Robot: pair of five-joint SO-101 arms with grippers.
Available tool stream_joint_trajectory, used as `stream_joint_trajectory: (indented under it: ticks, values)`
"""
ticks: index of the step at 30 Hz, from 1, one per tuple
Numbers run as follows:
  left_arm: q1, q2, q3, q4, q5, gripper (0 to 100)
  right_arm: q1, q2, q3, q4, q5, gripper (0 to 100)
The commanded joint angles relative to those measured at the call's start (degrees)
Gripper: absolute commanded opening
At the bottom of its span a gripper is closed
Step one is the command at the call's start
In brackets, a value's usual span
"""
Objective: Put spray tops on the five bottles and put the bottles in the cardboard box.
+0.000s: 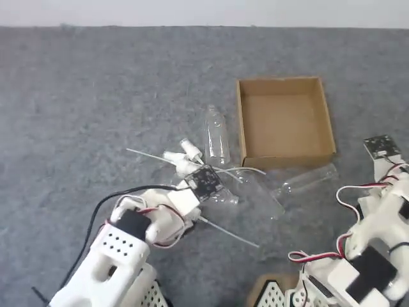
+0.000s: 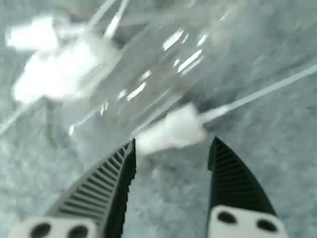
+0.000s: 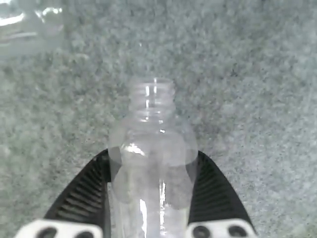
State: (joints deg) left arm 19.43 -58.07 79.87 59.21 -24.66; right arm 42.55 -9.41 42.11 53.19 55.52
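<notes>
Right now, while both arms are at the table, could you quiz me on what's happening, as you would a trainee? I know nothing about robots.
1. True or false: the cardboard box already holds a bottle.
2. What do the right arm's jaws grip? A) a clear bottle with a bare neck B) a sponge C) nothing
3. Fill in: the left arm's jaws stand ____ just short of a white spray top.
Key: 1 false; 2 A; 3 open.
</notes>
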Motion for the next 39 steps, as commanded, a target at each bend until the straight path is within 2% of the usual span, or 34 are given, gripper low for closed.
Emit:
stream_joint_trajectory:
  ticks: [1, 5, 8, 10, 13, 17, 22, 32, 39]
  values:
    - [-7.0, 0.5, 0.4, -1.1, -5.0, 22, -0.5, -3.5, -0.4, 1.8, -0.4, 0.6]
    - [-12.7, 0.4, 0.1, -1.1, -6.4, 22, -0.5, -3.5, -0.4, 1.8, -0.5, 0.6]
    - [-13.9, -0.1, -0.4, 0.4, -7.9, 22, -0.1, -3.5, -0.4, 1.8, -0.4, 0.6]
    - [-12.3, -0.1, -2.4, 2.9, -7.4, 22, -0.1, -3.5, -0.4, 1.8, -0.4, 0.6]
    - [-7.9, 0.0, -5.6, 4.9, -2.7, 22, -0.3, -3.5, -0.4, 1.8, -0.4, 0.6]
    - [1.1, 0.4, -5.9, 4.7, 0.5, 22, -0.3, -3.5, -0.4, 1.8, -0.4, 0.6]
    - [6.9, 0.5, -6.0, 2.0, 4.5, 26, -0.4, -3.5, -0.4, 1.8, -0.4, 0.6]
    - [7.3, 0.5, -2.0, -3.3, 4.7, 25, -0.4, -3.5, -0.4, 1.9, -0.4, 0.6]
    - [3.1, 1.3, -2.1, -5.4, 4.7, 26, -0.4, -3.5, -0.4, 1.9, -0.5, 0.6]
